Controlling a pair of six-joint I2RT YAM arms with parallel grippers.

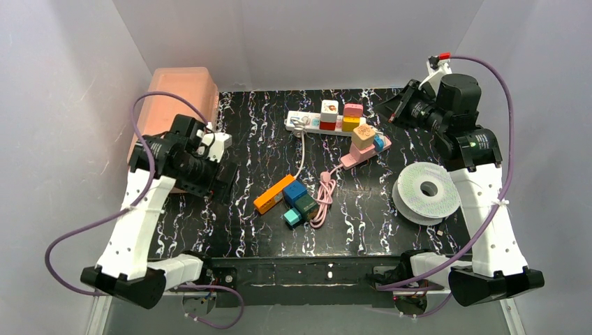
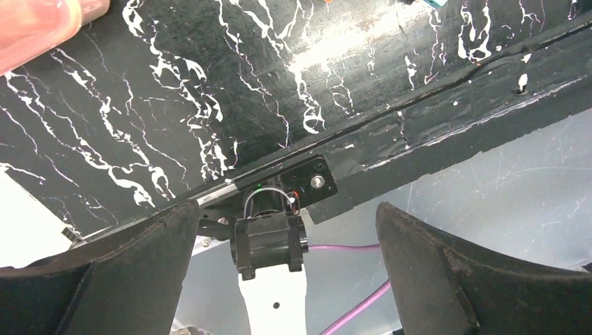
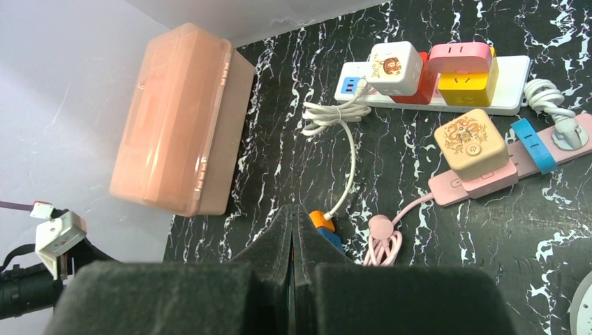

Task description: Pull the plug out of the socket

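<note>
White walls enclose a black tabletop (image 1: 244, 150) veined with white marbling. Near its middle lies the socket (image 1: 274, 194), a short orange power strip set at a slant. A blue cube (image 1: 294, 190) sits against its right end, with a dark green cube (image 1: 306, 203) and a small teal cube (image 1: 292, 218) just beside it. Whether any of these is plugged into the strip cannot be told. A thin white cable (image 1: 301, 157) runs from the back down towards the strip, and a pink cable (image 1: 323, 197) lies coiled close on its right.

At the back stands a long white strip (image 1: 305, 123) carrying several coloured adapters. A pink strip (image 1: 357, 156) lies in front of it, and a pink translucent box (image 1: 183, 98) fills the far left corner. A pale spool (image 1: 426, 192) rests on the right.

The left gripper (image 1: 222, 184) hangs over the left part of the tabletop, well apart from the socket, with its jaws spread wide and nothing between them. The right gripper (image 1: 392, 109) is raised at the back right, its fingers (image 3: 279, 230) pressed together on nothing. It is also well away from the socket.
</note>
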